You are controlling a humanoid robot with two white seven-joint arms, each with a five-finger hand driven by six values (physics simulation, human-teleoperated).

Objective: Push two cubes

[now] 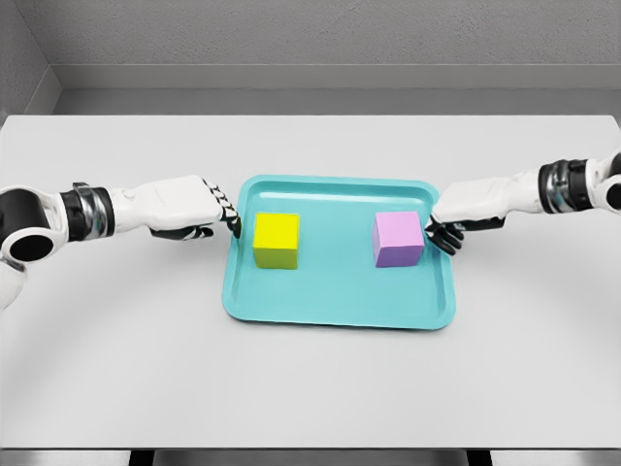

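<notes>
Cubes sit apart on a teal tray (335,316) at the middle of a pale grey table (310,388); the yellow cube (276,240) lies toward the tray's 9 o'clock side, the purple cube (398,239) toward its 3 o'clock side, a stretch of bare tray between them. From 9 o'clock the left hand (189,209) reaches in over the tray's rim; its dark fingertips (231,221) are loosely spread and clasp nothing, just beside the yellow cube, though contact cannot be told. From 3 o'clock the right hand (464,216) reaches in likewise; its fingers (441,236) are slightly curled, clasp nothing, and lie just beside the purple cube at the tray's edge; whether they touch it cannot be told. Both cubes stand flat and square to the tray.
</notes>
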